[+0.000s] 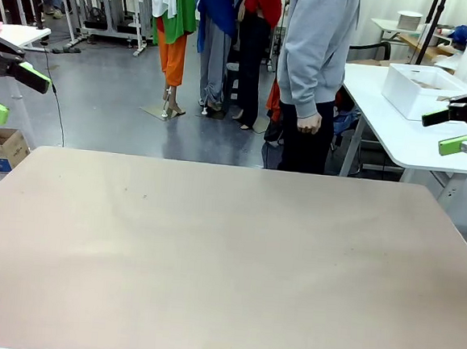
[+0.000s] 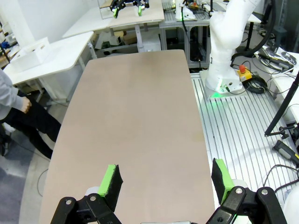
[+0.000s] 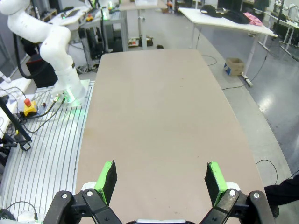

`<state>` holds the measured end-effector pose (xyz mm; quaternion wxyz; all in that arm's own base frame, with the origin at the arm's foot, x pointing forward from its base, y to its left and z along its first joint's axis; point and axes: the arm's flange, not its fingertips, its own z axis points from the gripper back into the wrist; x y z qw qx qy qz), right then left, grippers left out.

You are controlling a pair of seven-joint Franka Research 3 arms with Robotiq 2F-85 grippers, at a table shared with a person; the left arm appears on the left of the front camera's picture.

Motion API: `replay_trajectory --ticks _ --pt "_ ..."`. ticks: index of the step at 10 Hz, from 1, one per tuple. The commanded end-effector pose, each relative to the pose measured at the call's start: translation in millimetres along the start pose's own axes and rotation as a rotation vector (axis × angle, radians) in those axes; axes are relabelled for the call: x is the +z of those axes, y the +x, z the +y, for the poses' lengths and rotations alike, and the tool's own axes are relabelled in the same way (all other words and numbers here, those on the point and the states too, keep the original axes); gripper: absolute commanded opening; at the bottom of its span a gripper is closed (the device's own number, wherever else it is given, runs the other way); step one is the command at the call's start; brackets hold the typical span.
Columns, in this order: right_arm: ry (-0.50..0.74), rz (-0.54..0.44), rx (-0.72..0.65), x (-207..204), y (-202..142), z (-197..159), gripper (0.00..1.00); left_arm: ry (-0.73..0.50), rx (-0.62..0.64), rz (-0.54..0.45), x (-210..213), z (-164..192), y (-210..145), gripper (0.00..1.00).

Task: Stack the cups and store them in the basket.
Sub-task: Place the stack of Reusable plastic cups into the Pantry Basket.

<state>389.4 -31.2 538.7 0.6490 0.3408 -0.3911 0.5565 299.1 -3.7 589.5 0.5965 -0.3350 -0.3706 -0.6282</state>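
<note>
The cups are out of view. A white rectangular basket (image 1: pixel 422 88) stands on a white side table (image 1: pixel 398 135) beyond the work table's far right corner; the left wrist view shows the basket (image 2: pixel 35 50) too. My left gripper (image 1: pixel 12 92) hangs open above the table's far left corner, nothing between its green pads (image 2: pixel 111 179). My right gripper (image 1: pixel 439 132) hangs open at the right edge, in front of the basket. Its own view looks down between its fingers (image 3: pixel 212 179) along the bare beige tabletop (image 3: pixel 159 107).
A person in a grey hoodie (image 1: pixel 316 52) stands at the table's far side, hand (image 1: pixel 309 124) hanging down. A cardboard box (image 1: pixel 1 148) sits on the floor at the far left. The right arm's base (image 2: pixel 226 51) stands beside the table's long edge.
</note>
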Motion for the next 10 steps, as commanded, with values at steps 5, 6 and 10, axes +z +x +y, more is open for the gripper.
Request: replay_trajectory --ticks 5,6,10 --pt "-0.004 -0.026 -0.001 -0.3 3.3 -0.2 1.0 -0.002 -0.004 -0.013 0.7 -1.2 3.9 1.0" --pt "-0.004 -0.026 -0.001 -0.3 3.3 -0.2 1.0 -0.002 -0.004 -0.013 0.7 -1.2 3.9 1.0" --pt "-0.004 -0.026 -0.001 -0.3 3.3 -0.2 1.0 -0.002 -0.004 -0.013 0.7 -1.2 3.9 1.0"
